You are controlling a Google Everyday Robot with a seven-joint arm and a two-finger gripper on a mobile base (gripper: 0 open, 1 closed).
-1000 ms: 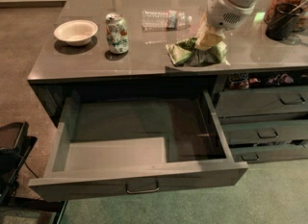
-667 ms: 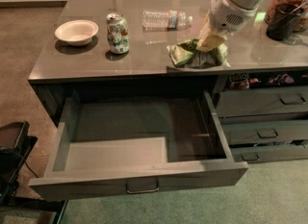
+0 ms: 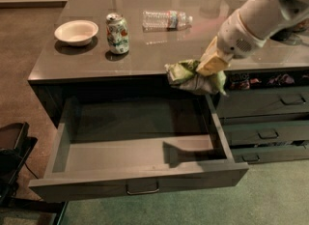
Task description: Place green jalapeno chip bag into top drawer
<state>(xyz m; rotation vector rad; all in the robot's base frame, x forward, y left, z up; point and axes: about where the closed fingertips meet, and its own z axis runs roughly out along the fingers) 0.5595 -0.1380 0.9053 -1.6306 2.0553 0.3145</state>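
The green jalapeno chip bag (image 3: 186, 77) is crumpled and hangs in the air past the counter's front edge, over the right part of the open top drawer (image 3: 140, 142). My gripper (image 3: 208, 65) is shut on the bag, pinching its middle from the right; the white arm reaches in from the upper right. The drawer is pulled far out, dark grey and empty inside, with a small metal handle (image 3: 143, 189) at the centre of its front.
On the grey counter (image 3: 159, 40) stand a white bowl (image 3: 76, 32), a green-and-white soda can (image 3: 118, 34) and a lying clear water bottle (image 3: 166, 20). Narrower stacked drawers (image 3: 265, 122) sit at the right. A dark chair part (image 3: 12, 161) is at the lower left.
The bag hung above the counter's front edge in my gripper; now it is carried forward and down, off the counter and over the open drawer.
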